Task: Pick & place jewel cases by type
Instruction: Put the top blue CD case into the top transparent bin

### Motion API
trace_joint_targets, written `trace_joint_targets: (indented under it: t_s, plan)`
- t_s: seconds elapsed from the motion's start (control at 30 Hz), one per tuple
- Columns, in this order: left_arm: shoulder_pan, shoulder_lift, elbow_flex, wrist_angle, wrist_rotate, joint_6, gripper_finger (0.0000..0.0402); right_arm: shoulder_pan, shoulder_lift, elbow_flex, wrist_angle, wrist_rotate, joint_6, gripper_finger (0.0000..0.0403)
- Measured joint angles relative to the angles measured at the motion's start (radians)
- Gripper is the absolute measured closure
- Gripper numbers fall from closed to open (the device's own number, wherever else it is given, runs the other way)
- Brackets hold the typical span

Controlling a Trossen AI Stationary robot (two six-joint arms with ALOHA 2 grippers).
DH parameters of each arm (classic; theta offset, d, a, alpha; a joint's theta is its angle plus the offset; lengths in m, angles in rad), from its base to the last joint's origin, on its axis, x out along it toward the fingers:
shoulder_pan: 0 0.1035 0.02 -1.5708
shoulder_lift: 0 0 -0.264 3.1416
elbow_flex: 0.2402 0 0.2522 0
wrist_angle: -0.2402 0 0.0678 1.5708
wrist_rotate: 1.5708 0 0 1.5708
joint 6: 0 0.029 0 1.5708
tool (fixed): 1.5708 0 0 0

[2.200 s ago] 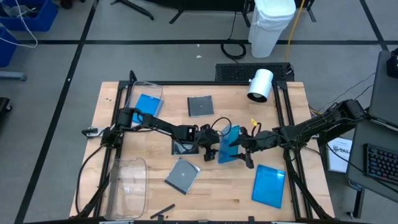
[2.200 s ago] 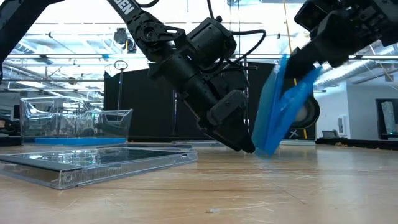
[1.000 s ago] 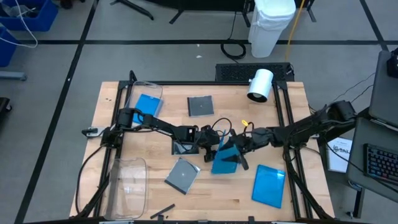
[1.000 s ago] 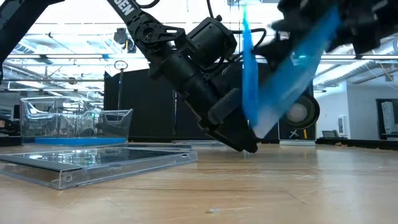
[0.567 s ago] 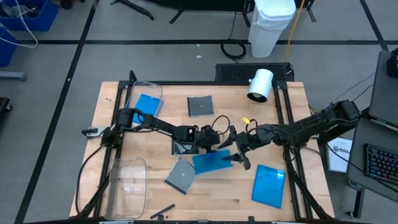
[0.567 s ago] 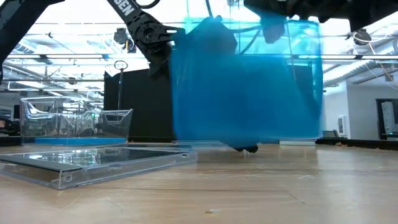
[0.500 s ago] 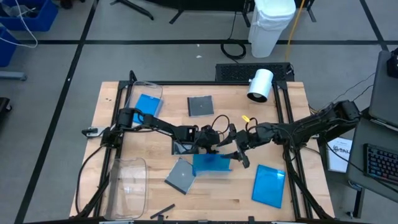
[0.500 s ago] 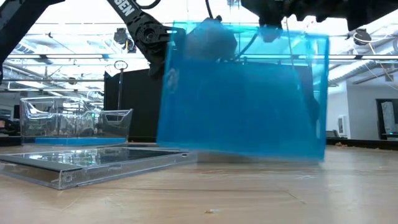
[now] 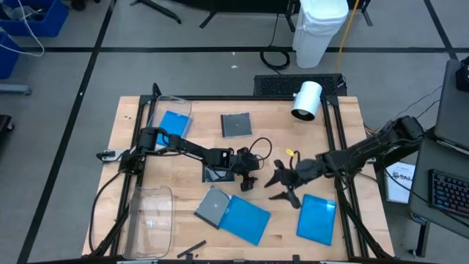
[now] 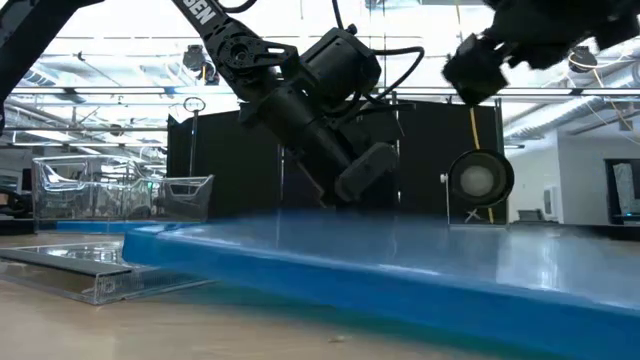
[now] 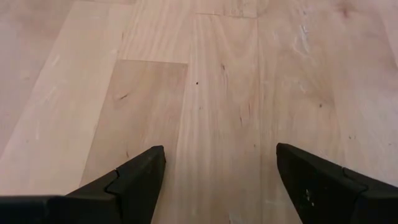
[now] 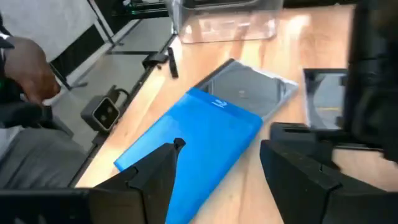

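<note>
Right gripper (image 9: 282, 189) hovers with fingers apart, empty, above a blue jewel case (image 9: 245, 218) lying flat, overlapping a grey case (image 9: 213, 206).

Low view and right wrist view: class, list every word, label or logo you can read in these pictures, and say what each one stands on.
"...EN": white letters, cut off by the picture's top edge, on the dark left arm.
Small light logo, too blurred to read, on the flat bright blue plastic jewel case.
White sheet of paper with print, too small to read, beside the wooden table.
</note>
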Motion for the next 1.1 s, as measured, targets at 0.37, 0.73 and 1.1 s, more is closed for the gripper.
trace_joint_targets:
  t_s: [0.37, 0.73, 1.1]
  plan:
    - [-0.061, -0.02, 0.002, -0.064, -0.008, 0.204, 0.0094, 0.327, 0.222, 0.0, 0.176, 0.322, -0.058, 0.0181]
    - [-0.289, -0.165, 0.141, -0.558, -0.409, 0.137, 0.0094, 0.382, 0.528, 0.037, 0.339, 0.469, -0.286, 0.0181]
    - [-0.474, -0.152, 0.2, -0.726, -0.408, -0.157, 0.0094, 0.383, 0.62, 0.185, 0.211, 0.471, -0.405, 0.0181]
